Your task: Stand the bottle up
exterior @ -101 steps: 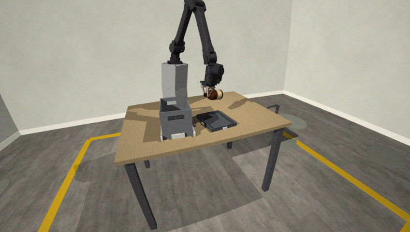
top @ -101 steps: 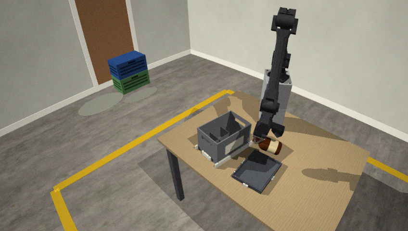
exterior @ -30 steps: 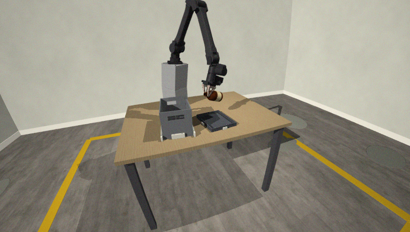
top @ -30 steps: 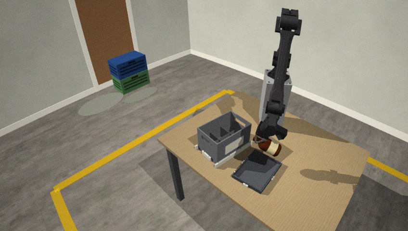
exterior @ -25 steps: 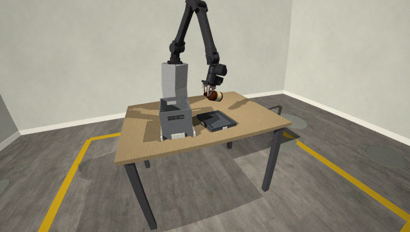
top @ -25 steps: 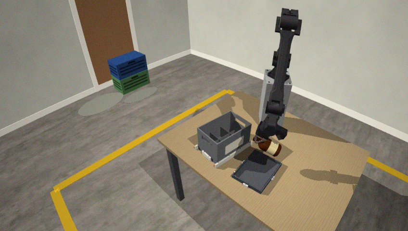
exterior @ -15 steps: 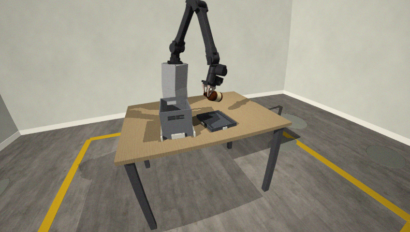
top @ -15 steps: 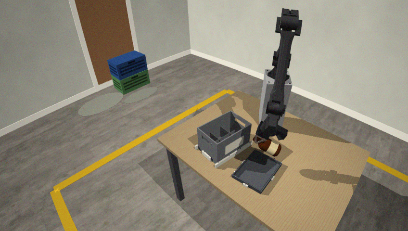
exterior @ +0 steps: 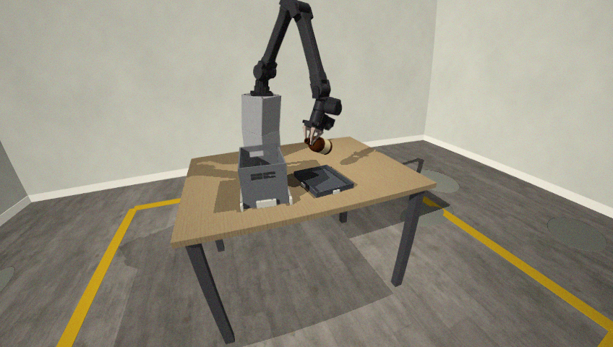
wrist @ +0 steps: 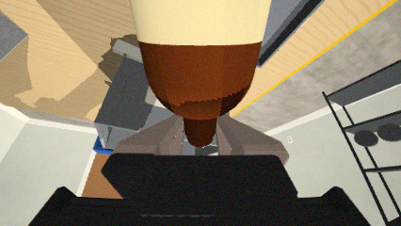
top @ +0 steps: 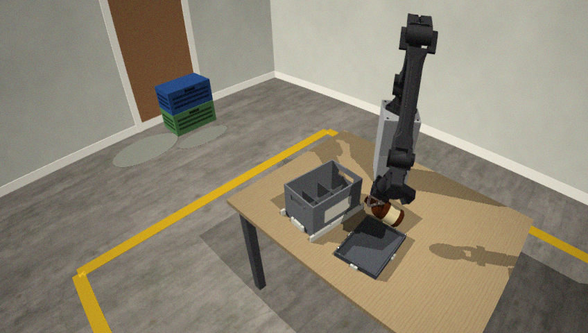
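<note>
A brown bottle with a cream label hangs tilted in the air above the far edge of the dark tray. My gripper is shut on the bottle's neck. In the exterior view the bottle is held well above the table, behind the tray, with the gripper on its neck. In the wrist view the bottle fills the upper middle, its neck between my two fingers. The tray holds nothing.
A grey crate with dividers stands on a white base just left of the tray, close to my arm. The arm's grey pedestal stands at the table's back edge. Blue and green crates are stacked on the floor by the door.
</note>
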`<state>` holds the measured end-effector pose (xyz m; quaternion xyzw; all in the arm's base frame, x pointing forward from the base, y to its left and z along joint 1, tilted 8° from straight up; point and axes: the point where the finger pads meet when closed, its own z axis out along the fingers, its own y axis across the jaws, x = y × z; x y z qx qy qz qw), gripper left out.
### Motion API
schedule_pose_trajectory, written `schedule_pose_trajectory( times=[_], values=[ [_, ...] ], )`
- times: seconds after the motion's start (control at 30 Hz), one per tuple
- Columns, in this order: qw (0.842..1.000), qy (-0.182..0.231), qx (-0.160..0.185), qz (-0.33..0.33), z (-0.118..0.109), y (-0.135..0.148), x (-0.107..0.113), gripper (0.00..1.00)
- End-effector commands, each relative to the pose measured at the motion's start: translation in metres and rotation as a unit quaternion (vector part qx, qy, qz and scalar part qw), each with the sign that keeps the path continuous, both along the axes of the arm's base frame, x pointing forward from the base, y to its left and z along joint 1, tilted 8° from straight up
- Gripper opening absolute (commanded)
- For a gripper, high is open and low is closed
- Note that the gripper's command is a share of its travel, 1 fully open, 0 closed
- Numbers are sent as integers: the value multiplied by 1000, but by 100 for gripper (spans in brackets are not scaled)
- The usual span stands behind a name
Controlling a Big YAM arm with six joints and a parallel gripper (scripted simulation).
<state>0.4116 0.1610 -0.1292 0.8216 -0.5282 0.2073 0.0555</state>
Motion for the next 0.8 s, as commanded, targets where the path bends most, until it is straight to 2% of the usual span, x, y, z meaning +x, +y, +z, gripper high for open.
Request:
schedule_pose_trajectory(
  times=[0.0,0.13,0.27,0.4,0.77],
  values=[
    [1000,-18,6,-4,12,14,13,0],
    [1000,-13,-9,-5,2,11,8,0],
    [999,-28,-12,-7,13,14,13,0],
    [999,-25,-24,-8,6,12,9,0],
    [999,-31,-25,-10,9,12,12,0]
  ],
)
